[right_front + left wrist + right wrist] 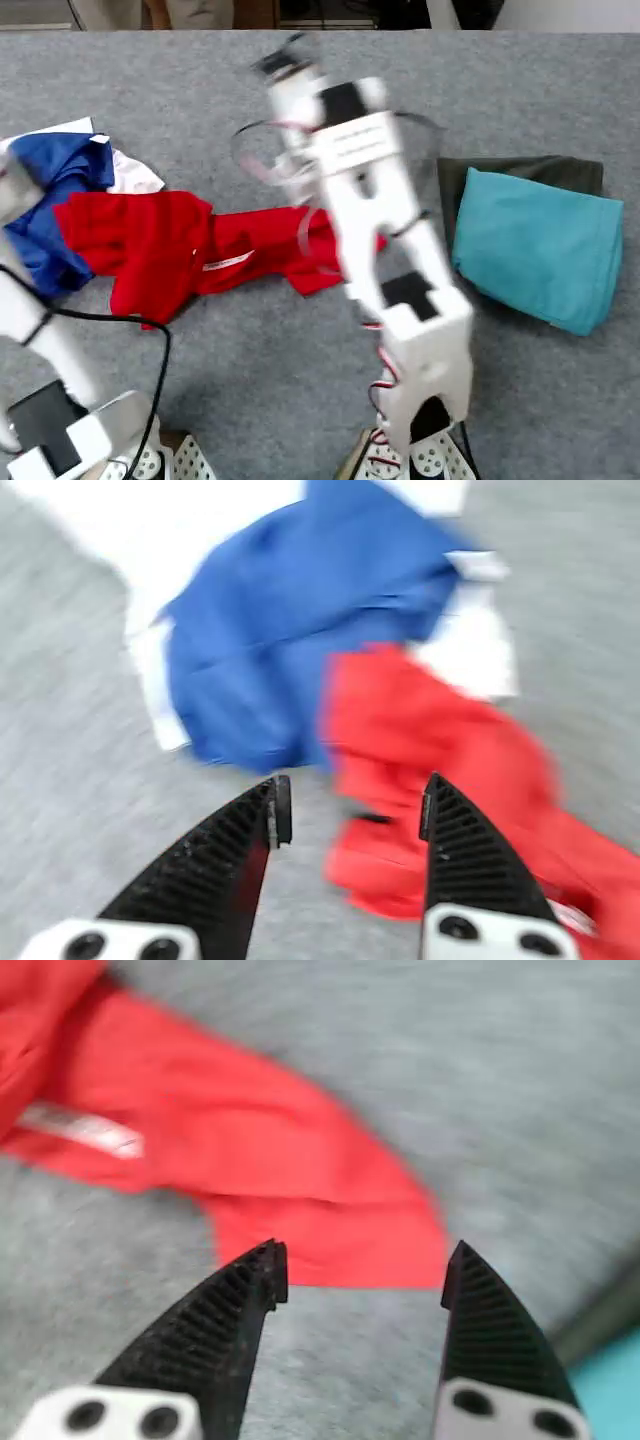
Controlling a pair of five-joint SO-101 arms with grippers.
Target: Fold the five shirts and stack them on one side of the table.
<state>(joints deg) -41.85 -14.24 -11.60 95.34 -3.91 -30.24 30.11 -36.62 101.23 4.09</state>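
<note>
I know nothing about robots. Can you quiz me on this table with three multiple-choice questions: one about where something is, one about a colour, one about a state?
1. The teal shirt lies: A in a basket; B on the dark green shirt; C on the floor.
2. What colour lies just beyond the right gripper? A red; B yellow; C black.
3. The left gripper is: A shut on cloth; B shut, empty; C open.
Answers: B, it sits folded atop the green one; A, the red shirt lies just past its fingertips; C, a clear gap shows between its fingertips, nothing held.
</note>
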